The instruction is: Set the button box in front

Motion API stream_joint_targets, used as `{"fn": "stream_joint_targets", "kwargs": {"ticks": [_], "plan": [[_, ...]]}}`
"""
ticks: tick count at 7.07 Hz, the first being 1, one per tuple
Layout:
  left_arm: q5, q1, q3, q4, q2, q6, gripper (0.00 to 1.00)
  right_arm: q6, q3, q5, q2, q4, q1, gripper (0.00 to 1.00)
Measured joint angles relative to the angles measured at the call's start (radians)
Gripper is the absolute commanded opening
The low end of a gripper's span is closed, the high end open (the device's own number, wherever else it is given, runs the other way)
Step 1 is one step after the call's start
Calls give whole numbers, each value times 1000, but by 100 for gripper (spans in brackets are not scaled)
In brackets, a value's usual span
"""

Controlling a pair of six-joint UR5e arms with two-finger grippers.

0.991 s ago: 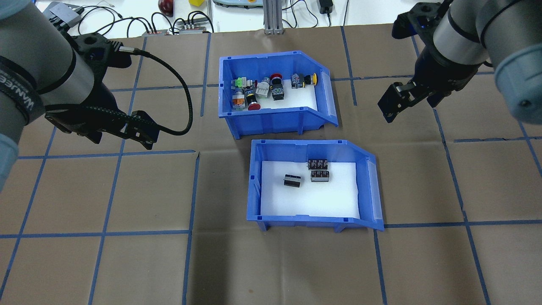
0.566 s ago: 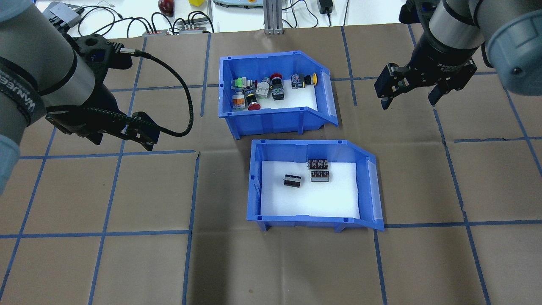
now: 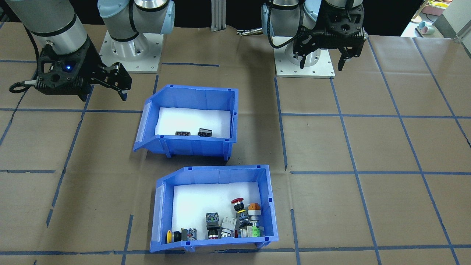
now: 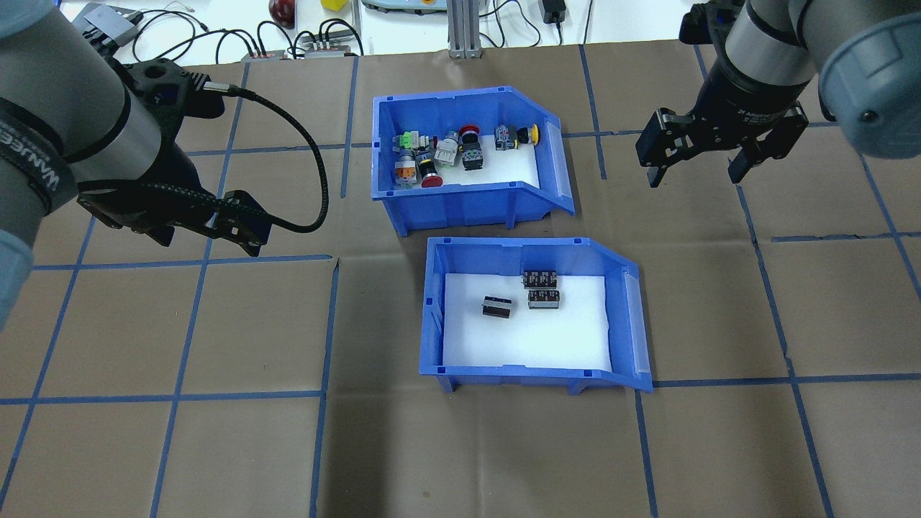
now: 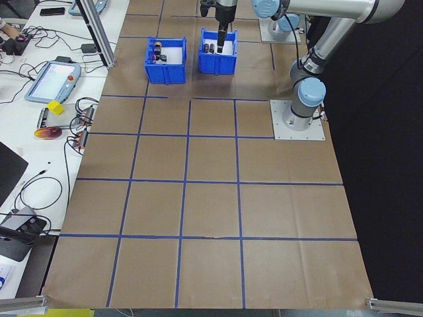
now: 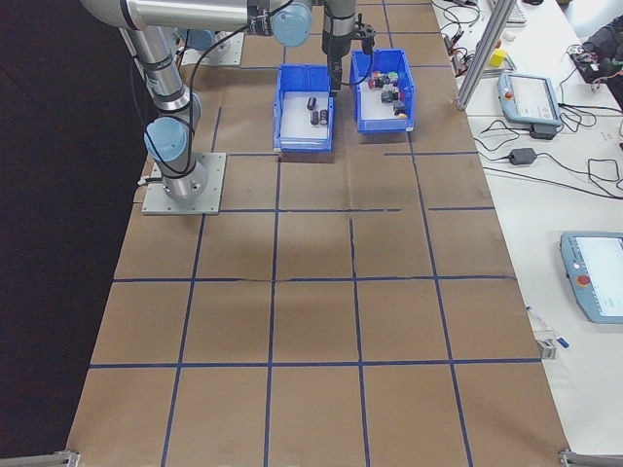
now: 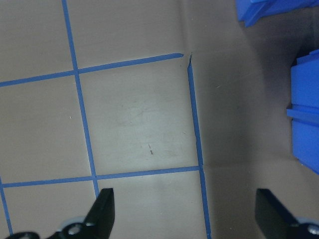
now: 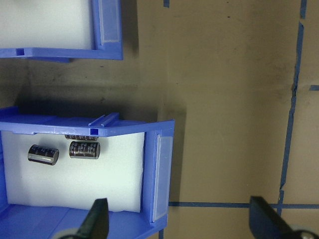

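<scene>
1. Button box point(image 4: 460, 155) is sitting on the brown paper-covered table point(image 4: 216, 324), on the side farther from the robot, its low open front facing the robot's right.
2. Push-buttons point(image 3: 235, 221) in red, orange, yellow and green are lying bunched along one wall of its white foam liner.
3. Second blue bin point(image 4: 532, 316) is standing just beside it, on the robot's side, the two apart by a narrow strip of table; three dark cylindrical parts point(image 4: 540, 288) are lying inside.
4. Right gripper point(image 4: 694, 158) is hovering above bare table to the right of the button box, fingers spread wide and holding nothing.
5. Left gripper point(image 4: 237, 230) is hanging over the table well to the left of both bins, its fingers point(image 7: 102, 211) likewise parted and gripping nothing.
</scene>
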Motion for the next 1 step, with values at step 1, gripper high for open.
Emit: {"fn": "stream_joint_targets", "kwargs": {"ticks": [1], "plan": [[0, 0, -1, 0, 0, 0, 99, 0, 0, 0, 0, -1, 0, 100]]}}
